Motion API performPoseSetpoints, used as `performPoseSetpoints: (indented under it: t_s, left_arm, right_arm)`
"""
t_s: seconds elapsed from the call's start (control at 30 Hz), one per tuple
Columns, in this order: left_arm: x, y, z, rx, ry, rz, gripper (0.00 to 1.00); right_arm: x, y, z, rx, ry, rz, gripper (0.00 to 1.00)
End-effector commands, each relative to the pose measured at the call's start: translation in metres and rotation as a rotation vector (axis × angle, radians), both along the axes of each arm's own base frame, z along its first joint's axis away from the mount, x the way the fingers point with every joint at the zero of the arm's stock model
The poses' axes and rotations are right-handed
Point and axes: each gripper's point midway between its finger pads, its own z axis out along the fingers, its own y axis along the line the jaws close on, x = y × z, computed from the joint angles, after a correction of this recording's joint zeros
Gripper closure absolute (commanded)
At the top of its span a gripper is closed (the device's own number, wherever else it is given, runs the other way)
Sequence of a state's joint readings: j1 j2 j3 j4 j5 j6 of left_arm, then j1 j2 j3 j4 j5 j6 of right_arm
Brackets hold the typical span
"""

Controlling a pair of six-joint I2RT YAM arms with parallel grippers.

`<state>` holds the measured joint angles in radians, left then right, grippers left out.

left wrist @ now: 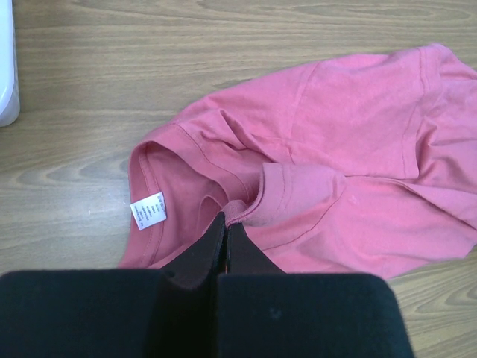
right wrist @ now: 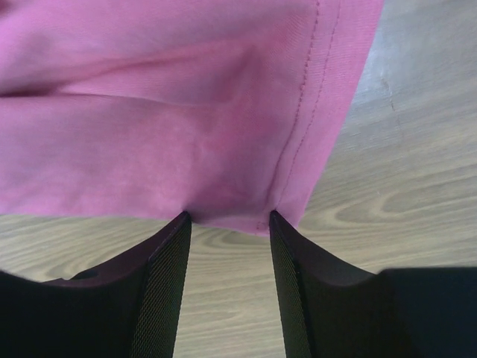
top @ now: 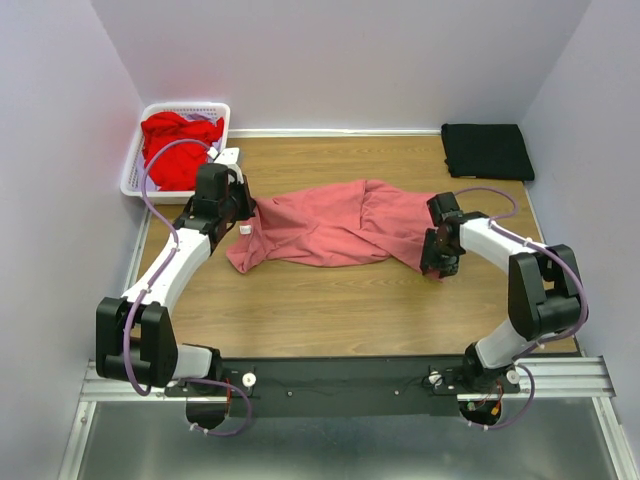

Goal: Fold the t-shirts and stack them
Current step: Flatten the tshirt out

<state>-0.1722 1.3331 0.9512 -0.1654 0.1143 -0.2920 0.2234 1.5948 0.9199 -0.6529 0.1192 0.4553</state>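
The left gripper (left wrist: 225,227) is clenched on a fold by the neckline of the one salmon-pink t-shirt (top: 330,225), crumpled mid-surface (top: 330,310). The right gripper (right wrist: 227,218) gapes at its hem. One red t-shirt (top: 175,145) fills the basket (top: 185,106) in the far-left corner, and one black t-shirt (top: 487,150) lies folded in the far-right corner.

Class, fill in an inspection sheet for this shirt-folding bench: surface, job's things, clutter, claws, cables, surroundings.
Surface: wooden table, grain visible.
Job's things: pink t-shirt crumpled mid-table; red t-shirt heaped in the white basket; black t-shirt folded, far right corner.
Clutter: white basket, far left corner; nothing else seen.
Claws: left claw shut on the pink t-shirt near its collar; right claw open, hem at its fingertips.
Cables: purple cables loop along both arms.
Surroundings: pale walls on three sides; metal rail under the arm bases.
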Motion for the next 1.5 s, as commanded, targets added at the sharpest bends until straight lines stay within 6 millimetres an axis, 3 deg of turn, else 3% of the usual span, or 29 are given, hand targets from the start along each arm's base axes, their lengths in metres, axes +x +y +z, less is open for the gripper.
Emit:
performPoseSetpoints:
  t_s: [0.0, 0.13, 0.33, 0.43, 0.57, 0.7, 0.73, 0.8, 0.83, 0.9, 0.93, 0.97, 1.0, 1.03, 1.1, 1.17, 1.23, 1.27, 1.3, 1.37, 1.43, 1.47]
  left_arm:
    - [-0.003, -0.004, 0.008, -0.011, -0.03, -0.022, 1.0]
    - [-0.004, -0.003, 0.005, -0.008, -0.021, -0.019, 1.0]
    - [-0.004, 0.0, 0.006, -0.002, -0.018, -0.004, 1.0]
    - [-0.002, 0.001, 0.009, 0.002, -0.016, 0.004, 1.0]
    - [0.008, 0.004, 0.029, 0.016, -0.043, 0.024, 1.0]
    - [0.027, 0.012, 0.073, 0.051, -0.11, 0.063, 1.0]
    - [0.037, 0.013, 0.106, 0.051, -0.174, 0.076, 1.0]
    - [0.047, 0.022, 0.127, 0.088, -0.194, 0.116, 1.0]
    - [0.054, 0.025, 0.169, 0.086, -0.278, 0.139, 1.0]
    - [0.06, 0.03, 0.2, 0.1, -0.328, 0.162, 1.0]
    - [0.06, 0.035, 0.241, 0.095, -0.41, 0.192, 1.0]
    - [0.059, 0.037, 0.261, 0.097, -0.449, 0.203, 1.0]
    - [0.055, 0.041, 0.278, 0.107, -0.477, 0.218, 1.0]
    - [0.045, 0.049, 0.321, 0.11, -0.565, 0.251, 1.0]
    - [0.024, 0.06, 0.364, 0.115, -0.664, 0.288, 1.0]
    - [-0.014, 0.069, 0.411, 0.116, -0.797, 0.306, 1.0]
    - [-0.038, 0.076, 0.432, 0.109, -0.894, 0.325, 1.0]
    - [-0.072, 0.083, 0.453, 0.11, -0.975, 0.335, 1.0]
    - [-0.082, 0.085, 0.458, 0.111, -1.011, 0.339, 1.0]
    - [-0.124, 0.093, 0.478, 0.116, -1.096, 0.353, 1.0]
    - [-0.147, 0.099, 0.486, 0.163, -1.13, 0.357, 1.0]
    - [-0.168, 0.105, 0.494, 0.184, -1.163, 0.371, 1.0]
  right_arm:
    - [-0.01, -0.008, -0.019, -0.039, 0.028, -0.047, 0.48]
    - [-0.018, -0.01, -0.029, -0.053, 0.055, -0.044, 0.55]
    - [-0.02, -0.009, -0.034, -0.045, 0.067, -0.032, 0.77]
    - [-0.011, -0.007, -0.024, -0.039, 0.029, -0.019, 0.97]
    - [0.018, 0.001, 0.01, -0.006, -0.073, 0.006, 1.0]
    - [0.062, -0.005, 0.076, -0.06, -0.232, 0.023, 0.99]
    - [0.087, -0.005, 0.114, -0.069, -0.327, 0.031, 1.0]
    - [0.105, -0.015, 0.152, -0.121, -0.404, 0.026, 0.99]
    - [0.121, -0.016, 0.189, -0.127, -0.494, 0.017, 1.0]
    - [0.133, -0.023, 0.23, -0.157, -0.582, -0.003, 0.99]
    - [0.136, -0.024, 0.248, -0.166, -0.622, 0.003, 1.0]
    - [0.142, -0.025, 0.282, -0.162, -0.702, -0.008, 1.0]
    - [0.139, -0.028, 0.303, -0.168, -0.748, -0.011, 0.99]
    - [0.138, -0.028, 0.319, -0.166, -0.786, -0.01, 1.0]
    - [0.125, -0.031, 0.362, -0.159, -0.889, 0.0, 1.0]
    - [0.111, -0.033, 0.388, -0.157, -0.953, 0.015, 1.0]
    - [0.087, -0.037, 0.419, -0.161, -1.037, 0.051, 0.99]
    - [0.079, -0.038, 0.428, -0.161, -1.06, 0.061, 1.0]
    - [0.059, -0.041, 0.447, -0.168, -1.116, 0.082, 1.0]
    - [0.038, -0.044, 0.463, -0.171, -1.169, 0.097, 0.99]
    - [0.008, -0.05, 0.484, -0.182, -1.244, 0.114, 1.0]
    - [-0.001, -0.048, 0.489, -0.175, -1.264, 0.14, 1.0]
